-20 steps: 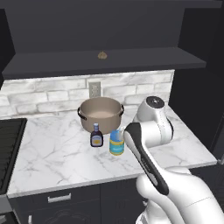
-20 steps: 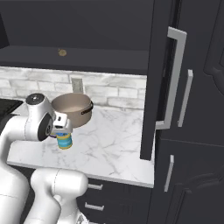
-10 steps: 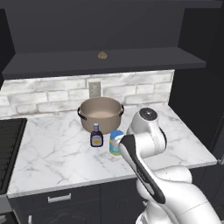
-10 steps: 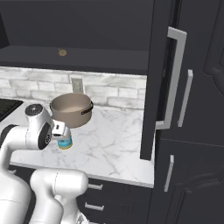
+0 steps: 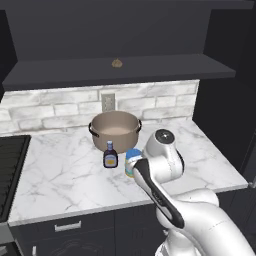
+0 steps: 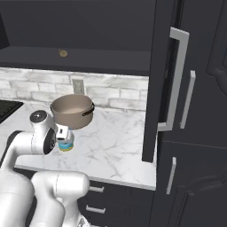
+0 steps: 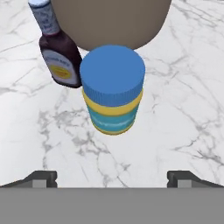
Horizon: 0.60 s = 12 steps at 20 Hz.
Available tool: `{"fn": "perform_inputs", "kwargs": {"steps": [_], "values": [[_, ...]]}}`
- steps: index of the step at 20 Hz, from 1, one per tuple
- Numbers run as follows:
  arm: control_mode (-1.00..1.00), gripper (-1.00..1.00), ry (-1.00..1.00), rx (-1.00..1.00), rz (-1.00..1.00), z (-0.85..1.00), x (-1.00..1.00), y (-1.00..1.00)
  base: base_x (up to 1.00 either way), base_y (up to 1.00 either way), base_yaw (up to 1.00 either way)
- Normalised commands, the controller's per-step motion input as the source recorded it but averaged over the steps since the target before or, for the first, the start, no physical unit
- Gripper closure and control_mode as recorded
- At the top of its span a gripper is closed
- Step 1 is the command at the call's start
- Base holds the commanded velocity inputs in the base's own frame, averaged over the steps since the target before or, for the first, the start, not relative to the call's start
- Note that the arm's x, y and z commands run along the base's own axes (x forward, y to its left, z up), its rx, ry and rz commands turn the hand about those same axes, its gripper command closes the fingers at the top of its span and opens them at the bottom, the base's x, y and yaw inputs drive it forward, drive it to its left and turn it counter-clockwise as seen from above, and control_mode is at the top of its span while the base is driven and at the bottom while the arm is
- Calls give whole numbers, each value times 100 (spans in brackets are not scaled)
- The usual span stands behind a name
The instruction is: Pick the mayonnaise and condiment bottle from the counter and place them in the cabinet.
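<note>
The mayonnaise (image 7: 113, 89), a squat yellow jar with a blue lid and blue label band, stands upright on the white marble counter (image 7: 175, 113). In the hand view my gripper (image 7: 112, 177) hovers just short of it, open, with one fingertip on each side at the bottom and nothing between them. The condiment bottle (image 7: 59, 54), dark with a yellow label, stands just left of the jar. From the left base view the jar (image 5: 131, 163) is partly hidden by my arm, with the bottle (image 5: 110, 156) beside it. The cabinet shelf (image 5: 125, 71) runs above the counter.
A tan pot (image 5: 116, 131) stands right behind the jar and bottle. A small brown object (image 5: 117, 63) lies on the cabinet shelf. A black stove (image 5: 10, 165) borders the counter on the left. A tall dark cabinet door with a silver handle (image 6: 177, 80) stands at the right.
My arm has swung lower and closer to the mayonnaise jar. The gripper stays open, and the jar and bottle have not moved.
</note>
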Motion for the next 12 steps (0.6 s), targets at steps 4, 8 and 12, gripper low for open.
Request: {"fn": "perform_inputs", "kwargs": {"steps": [4, 8, 12], "values": [[-100, -100, 0, 3, 0, -16, 38, 0, 0, 0, 0], [-100, -100, 0, 1, 0, -16, 34, 0, 0, 0, 0], [-100, -100, 0, 0, 0, -19, 32, 0, 0, 0, 0]]}}
